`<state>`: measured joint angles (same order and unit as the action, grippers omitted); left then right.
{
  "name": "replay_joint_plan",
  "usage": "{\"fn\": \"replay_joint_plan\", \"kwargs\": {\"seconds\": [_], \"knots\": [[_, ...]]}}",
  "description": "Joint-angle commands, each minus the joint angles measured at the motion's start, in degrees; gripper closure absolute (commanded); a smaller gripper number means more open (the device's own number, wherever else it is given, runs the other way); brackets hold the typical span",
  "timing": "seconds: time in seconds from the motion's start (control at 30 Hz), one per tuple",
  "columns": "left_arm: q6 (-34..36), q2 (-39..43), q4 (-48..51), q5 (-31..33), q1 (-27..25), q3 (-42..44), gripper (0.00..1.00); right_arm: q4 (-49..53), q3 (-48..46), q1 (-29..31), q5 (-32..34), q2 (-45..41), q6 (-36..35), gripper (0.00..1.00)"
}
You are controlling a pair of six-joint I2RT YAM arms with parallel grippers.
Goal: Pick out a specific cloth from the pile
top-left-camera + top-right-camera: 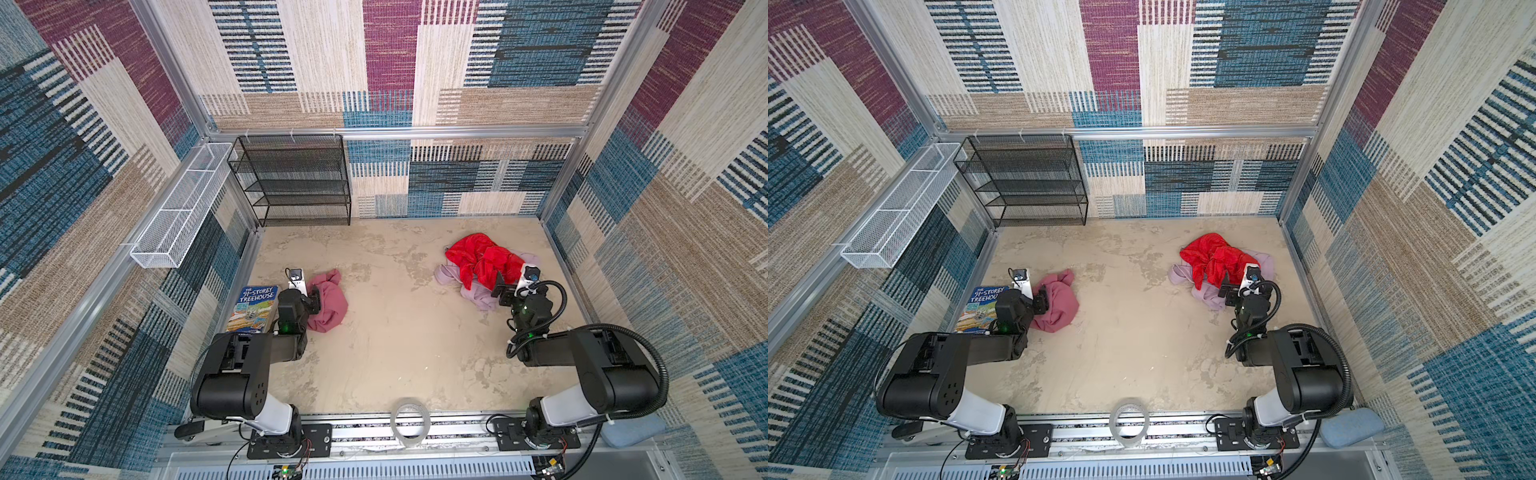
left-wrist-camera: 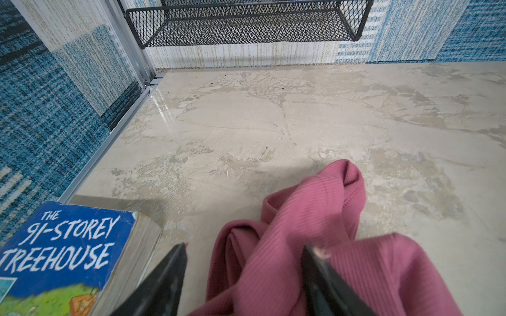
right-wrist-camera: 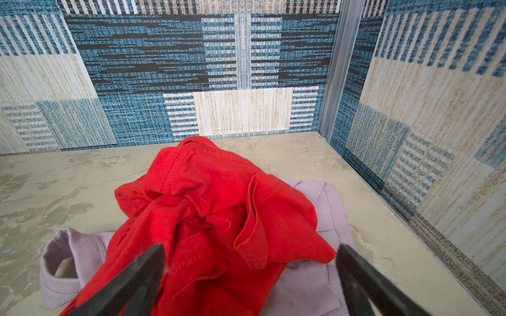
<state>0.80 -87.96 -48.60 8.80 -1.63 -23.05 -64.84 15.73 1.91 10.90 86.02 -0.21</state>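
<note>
My left gripper (image 2: pixel 244 246) sits low over the mottled beige stone-look table (image 1: pixel 395 332) with its two black fingers apart. They are clamped on nothing. A bunched fold of the dusty rose-pink soft matte cloth (image 2: pixel 315 213) lies between them, and the finger on the book's side stands clear of the fabric.

The cloth is a plain, finely ribbed knit with a stitched hem line. It is crumpled into thick rounded folds, and one loop stands up at its far end. In both top views it lies alone on the left part of the table (image 1: pixel 330 303) (image 1: pixel 1059 307), near the blue paperback book with white lettering (image 1: pixel 253 307) and well apart from the pile.

My right gripper (image 3: pixel 250 246) hovers over the heap of soft cloths (image 1: pixel 482 259) near the right wall, its fingers spread wide and holding nothing. There the bright red shiny cloth (image 3: pixel 213 208) lies crumpled on top of the pale lilac ribbed cloth (image 3: pixel 323 199).
</note>
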Motion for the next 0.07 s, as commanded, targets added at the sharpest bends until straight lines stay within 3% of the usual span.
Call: {"fn": "replay_joint_plan", "kwargs": {"seconds": [0.0,0.03], "knots": [[0.3,-0.1,0.1,0.1,0.0,-0.3,0.31,-0.6,0.2,0.0,-0.3,0.1,0.3,0.0],[0.3,-0.1,0.1,0.1,0.0,-0.4,0.31,-0.6,0.2,0.0,-0.3,0.1,0.3,0.0]]}}
